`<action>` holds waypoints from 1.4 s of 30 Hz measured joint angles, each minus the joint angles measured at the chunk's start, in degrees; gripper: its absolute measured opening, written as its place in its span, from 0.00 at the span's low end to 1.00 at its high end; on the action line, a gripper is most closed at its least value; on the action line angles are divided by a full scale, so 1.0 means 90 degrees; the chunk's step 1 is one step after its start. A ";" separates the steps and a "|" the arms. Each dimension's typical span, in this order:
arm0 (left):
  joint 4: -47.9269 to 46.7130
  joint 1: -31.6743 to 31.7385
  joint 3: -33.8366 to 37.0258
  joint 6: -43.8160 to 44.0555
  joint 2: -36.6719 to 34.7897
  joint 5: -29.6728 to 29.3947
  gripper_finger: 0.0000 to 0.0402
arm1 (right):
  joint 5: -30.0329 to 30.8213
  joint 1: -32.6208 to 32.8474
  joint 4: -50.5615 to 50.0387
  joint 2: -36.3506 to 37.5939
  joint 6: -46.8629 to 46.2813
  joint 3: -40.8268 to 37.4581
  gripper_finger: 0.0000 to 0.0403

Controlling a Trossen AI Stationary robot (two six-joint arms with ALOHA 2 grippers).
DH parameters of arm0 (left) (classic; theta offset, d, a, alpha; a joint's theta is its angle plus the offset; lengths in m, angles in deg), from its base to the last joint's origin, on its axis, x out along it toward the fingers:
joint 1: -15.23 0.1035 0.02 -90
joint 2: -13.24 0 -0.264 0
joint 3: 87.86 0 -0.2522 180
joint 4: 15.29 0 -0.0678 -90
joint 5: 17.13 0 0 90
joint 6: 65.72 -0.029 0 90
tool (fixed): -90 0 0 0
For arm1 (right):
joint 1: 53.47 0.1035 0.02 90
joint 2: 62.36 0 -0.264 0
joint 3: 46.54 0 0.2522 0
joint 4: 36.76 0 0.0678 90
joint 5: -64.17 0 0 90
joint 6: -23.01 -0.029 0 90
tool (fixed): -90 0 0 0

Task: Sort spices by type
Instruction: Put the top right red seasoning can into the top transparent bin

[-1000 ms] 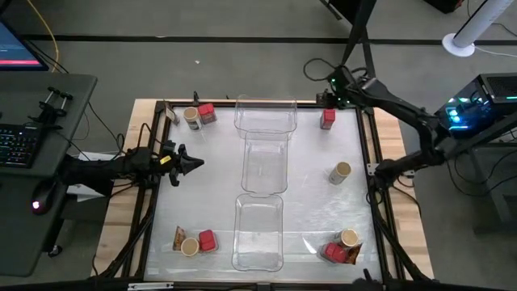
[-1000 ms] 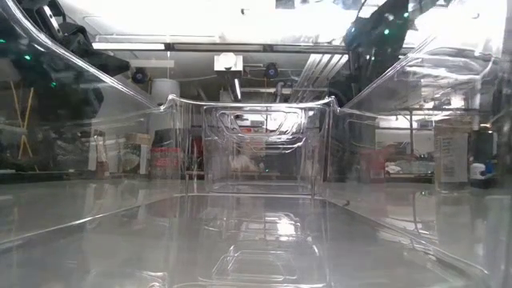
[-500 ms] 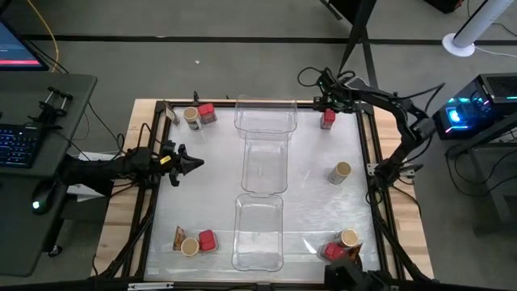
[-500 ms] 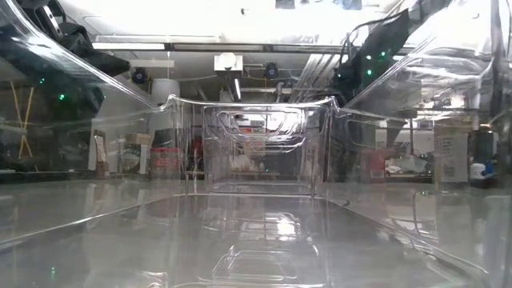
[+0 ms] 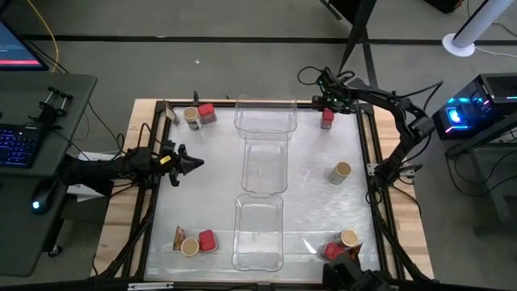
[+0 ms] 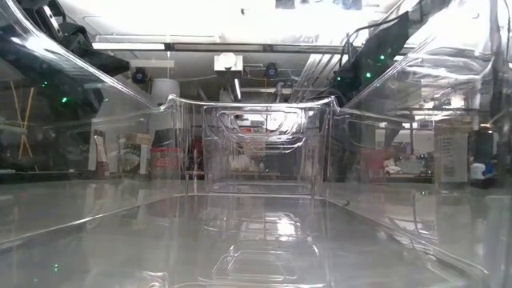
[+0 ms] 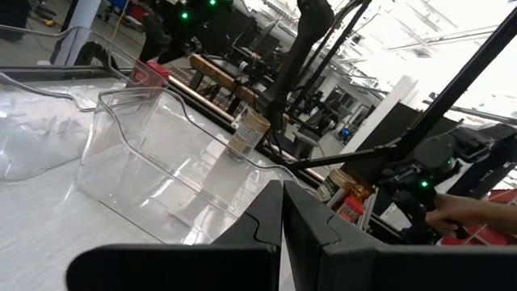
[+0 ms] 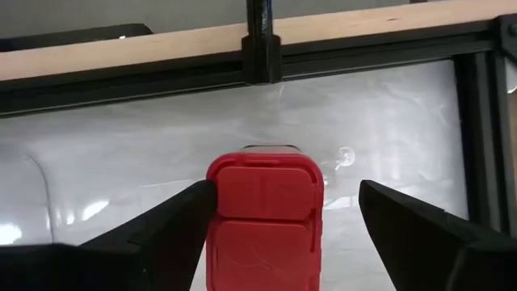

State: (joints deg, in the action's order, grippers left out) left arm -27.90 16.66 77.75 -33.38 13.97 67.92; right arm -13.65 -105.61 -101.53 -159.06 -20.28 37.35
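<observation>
Spices sit scattered in the corners of the tabletop (image 5: 307, 174), and I am lining up my right claw (image 8: 266, 210) on one of them. That claw stands at the far right corner, its two fingers spread wide with one red box (image 8: 265, 214) upright between them, the left finger touching or nearly touching its side and the right finger clearly apart from it; nothing is gripped yet, as I judge it. From above, the same red box (image 5: 327, 118) stands just beside the black frame. My left claw (image 5: 194, 164) waits closed at the left edge, clear of the work. Three clear trays (image 5: 264, 166) run in a line down the middle, apparently as bins for each type. A round jar (image 5: 340, 172) stands alone on the right, and mixed clusters of boxes, jars and packets lie at the far left (image 5: 199, 115), near left (image 5: 194, 242) and near right (image 5: 342, 247) corners.
</observation>
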 joint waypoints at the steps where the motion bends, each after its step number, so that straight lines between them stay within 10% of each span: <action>1: -0.0002 -0.0001 -0.0001 0.0000 0.0000 0.0000 0.00 | -0.0042 0.0000 0.0011 -0.0002 0.0001 0.0000 0.77; 42: 0.0000 -0.0002 0.0000 0.0000 0.0001 0.0001 0.00 | 0.0135 0.0097 -0.0189 -0.0592 0.0706 -0.0019 0.73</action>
State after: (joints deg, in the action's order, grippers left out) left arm -27.90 16.64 77.75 -33.38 13.98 67.93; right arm -12.43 -104.73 -103.23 -164.40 -13.93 37.17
